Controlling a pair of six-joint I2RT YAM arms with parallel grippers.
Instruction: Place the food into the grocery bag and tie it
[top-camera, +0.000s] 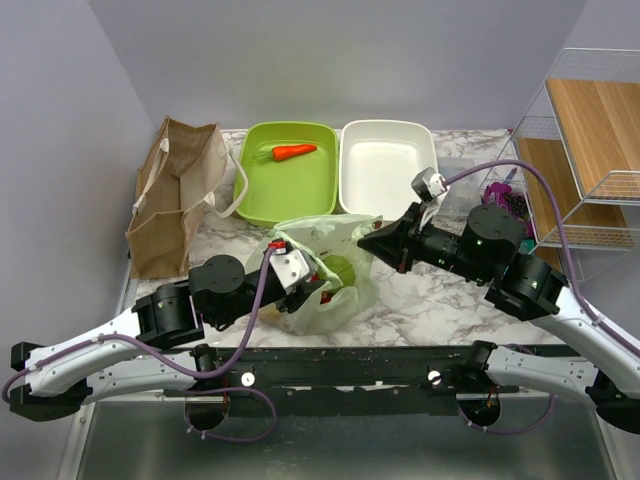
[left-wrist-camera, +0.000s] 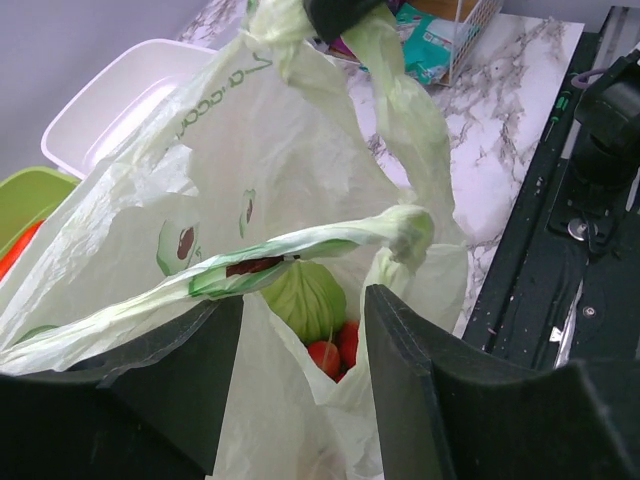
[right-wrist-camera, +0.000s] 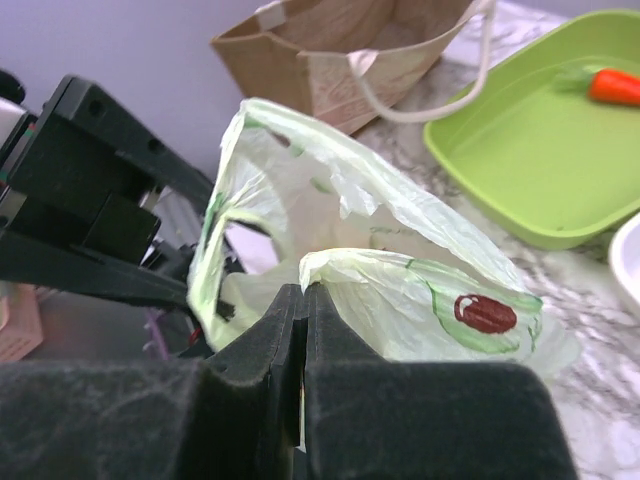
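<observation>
Though limp, bag between right jaws

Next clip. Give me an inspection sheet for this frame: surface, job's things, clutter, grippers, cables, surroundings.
Surface: marble-patterned table, no spills seen.
Job's things: grocery bag stands between the arms, handles not yet tied; cabbage and cherry tomatoes inside it; no pepper seen.
Clutter: carrot in the green tray; white tray with nothing in it; brown paper bag at back left.
Grippers: left gripper open, a bag handle across its gap; right gripper shut on the bag's film.
Cables: purple cables run along both arms, no snag seen.
Surroundings: wire rack with wooden shelves at right; plain walls.
</observation>
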